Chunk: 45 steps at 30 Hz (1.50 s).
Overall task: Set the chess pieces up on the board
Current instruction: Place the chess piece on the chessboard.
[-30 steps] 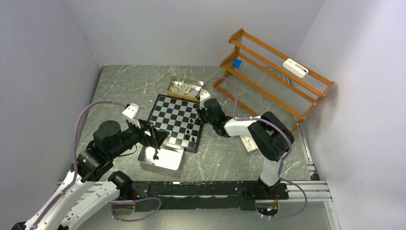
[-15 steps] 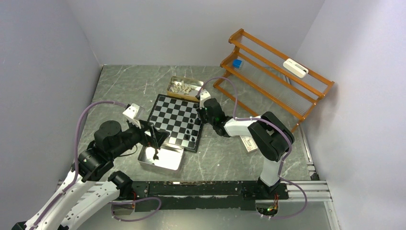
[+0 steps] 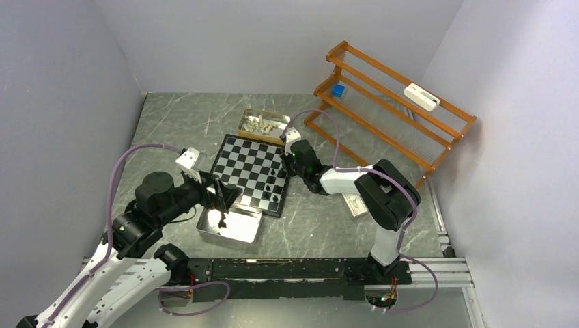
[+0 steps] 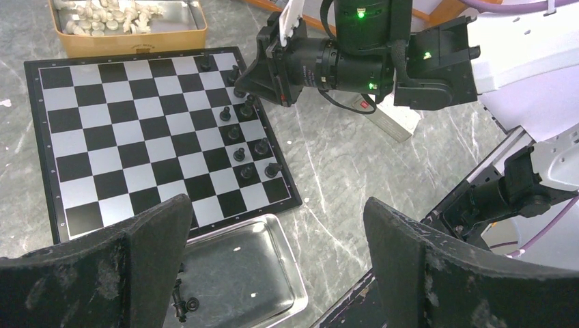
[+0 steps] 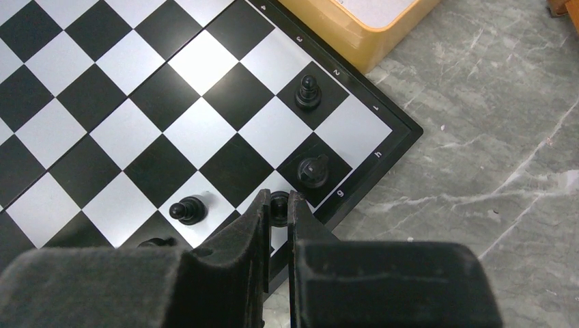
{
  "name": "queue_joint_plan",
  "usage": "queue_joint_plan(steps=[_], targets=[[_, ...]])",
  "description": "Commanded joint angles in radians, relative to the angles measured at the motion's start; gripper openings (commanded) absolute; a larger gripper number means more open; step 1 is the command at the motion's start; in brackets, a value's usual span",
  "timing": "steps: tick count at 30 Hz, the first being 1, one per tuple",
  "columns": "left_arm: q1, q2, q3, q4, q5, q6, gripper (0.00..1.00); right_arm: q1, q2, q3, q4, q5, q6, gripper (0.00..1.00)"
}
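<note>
The chequered board [image 3: 240, 162] lies mid-table. Several black chess pieces [image 4: 239, 154] stand along its right side. My right gripper [image 5: 278, 205] is low over the board's right edge and shut on a black piece [image 5: 278, 200] standing on a square by the border. Other black pieces [image 5: 313, 171] stand close by. It also shows in the top view [image 3: 284, 166]. My left gripper [image 4: 276, 236] is open and empty, hovering over the silver tray [image 4: 239, 273]. A few black pieces [image 4: 181, 304] lie in that tray. Cream-white pieces [image 4: 109, 12] fill a yellow tray [image 4: 130, 31].
The silver tray [image 3: 240, 229] sits at the board's near edge, the yellow tray [image 3: 263, 124] at its far edge. An orange wooden rack [image 3: 389, 109] stands at the back right. A thick wad of banknotes lies right of the board.
</note>
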Motion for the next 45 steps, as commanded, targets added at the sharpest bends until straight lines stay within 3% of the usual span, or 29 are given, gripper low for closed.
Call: queue_joint_plan(steps=[1, 8, 14, 22, 45], targets=[[-0.001, -0.001, -0.004, 0.037, 0.012, 0.017, 1.0, -0.004, -0.012, 0.014, -0.058, 0.002, 0.02, 0.1], [-0.001, 0.0, -0.005, 0.037, 0.011, 0.015, 1.0, -0.003, -0.017, 0.01, -0.061, 0.004, 0.027, 0.11], [-0.001, -0.008, -0.006, 0.037, 0.008, 0.014, 1.0, -0.003, -0.009, 0.026, -0.077, 0.014, 0.027, 0.22], [-0.001, -0.005, -0.006, 0.037, 0.008, 0.014, 1.0, -0.003, -0.02, 0.044, -0.086, 0.025, 0.025, 0.28], [0.0, -0.008, -0.008, 0.037, 0.005, 0.012, 1.0, -0.004, -0.02, 0.048, -0.088, -0.037, 0.069, 0.27]])
